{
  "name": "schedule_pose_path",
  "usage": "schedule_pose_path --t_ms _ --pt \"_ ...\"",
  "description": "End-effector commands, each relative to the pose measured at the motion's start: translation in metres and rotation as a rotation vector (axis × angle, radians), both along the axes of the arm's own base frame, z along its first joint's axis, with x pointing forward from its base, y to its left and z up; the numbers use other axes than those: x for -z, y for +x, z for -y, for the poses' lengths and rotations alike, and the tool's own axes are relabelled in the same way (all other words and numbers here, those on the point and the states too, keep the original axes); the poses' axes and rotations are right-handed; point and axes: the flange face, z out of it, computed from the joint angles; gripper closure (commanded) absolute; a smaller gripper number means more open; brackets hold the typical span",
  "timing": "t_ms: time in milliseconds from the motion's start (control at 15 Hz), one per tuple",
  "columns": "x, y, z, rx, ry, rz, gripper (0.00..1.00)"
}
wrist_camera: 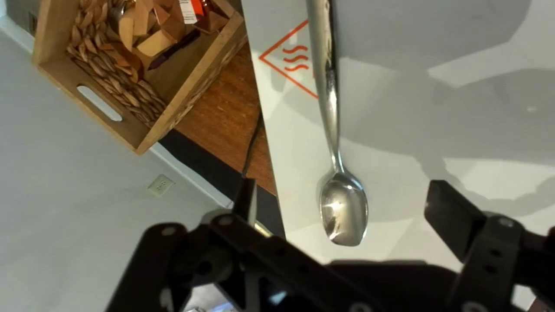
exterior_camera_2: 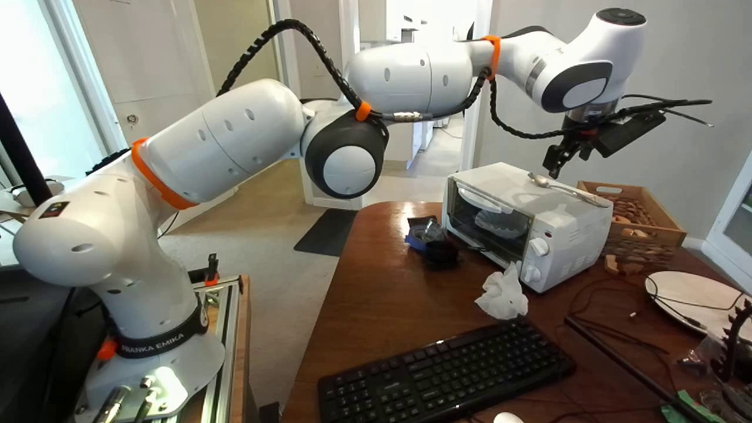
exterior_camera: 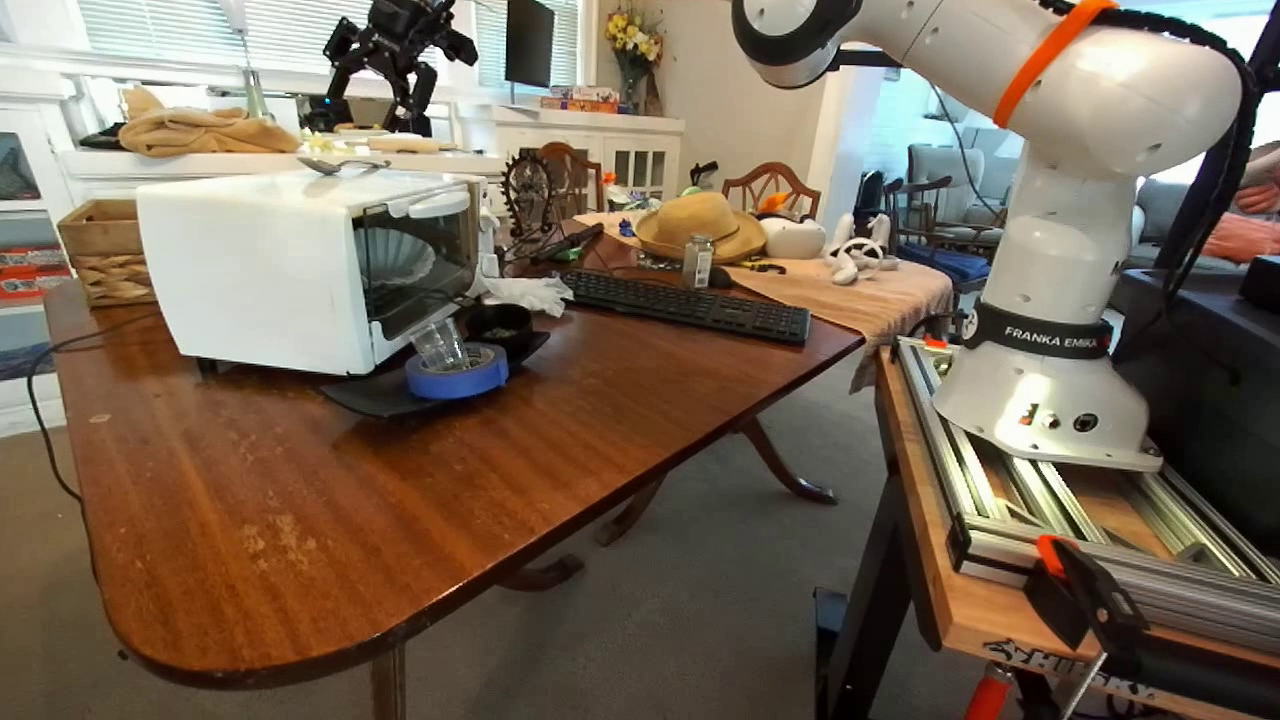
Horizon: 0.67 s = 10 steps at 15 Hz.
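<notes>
Gripper [wrist_camera: 344,203]: in the wrist view, the jaws are spread wide apart, and nothing is gripped between them.
Spoon [wrist_camera: 344,212]: it is laid on the white top of the toaster oven [wrist_camera: 390,130], its bowl seen in the gap between the jaws.
Printed mark [wrist_camera: 295,58]: an orange-red triangle with three wavy lines is shown on that top and is partly covered by the spoon's handle.
Wooden basket [wrist_camera: 201,80]: beside the oven, wood pieces [wrist_camera: 155,43] are held in it, along with a red-and-white label [wrist_camera: 189,11] whose print is too small to be read.
Table [exterior_camera: 320,520]: in an exterior view, the oven is borne on brown wood, with a blue tape roll [exterior_camera: 458,380] near its front.
Workbench [exterior_camera: 965,630]: in the same view, "HUSKY" can be read along its edge.
Robot base [exterior_camera: 1040,400]: "FRANKA EMIKA" can be read on its black band [exterior_camera: 1040,335] in both exterior views.
Glass jar [exterior_camera: 695,258]: a pale label [exterior_camera: 704,268] is carried, too small to be read.
Keyboard [exterior_camera_2: 446,376]: in an exterior view, pale key legends are shown, too fine to be read; the gripper is seen above the oven, near the spoon.
</notes>
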Motion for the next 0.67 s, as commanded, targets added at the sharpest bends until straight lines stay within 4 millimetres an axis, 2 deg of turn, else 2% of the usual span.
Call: schedule_pose_path --t_ms 0,133,200,333,400,600 --pt "-0.001 0.0 -0.001 0.017 0.043 -0.003 0.0" --pt "0.005 0.0 -0.004 0.011 0.019 -0.02 0.0" --pt "0.008 0.002 -0.005 0.024 -0.014 -0.013 0.06" --pt "0.014 0.006 -0.007 0.024 -0.044 0.013 0.07" --pt "0.016 0.007 -0.008 0.03 -0.069 0.024 0.02" --pt "0.023 0.014 -0.013 0.055 -0.162 0.077 0.0"
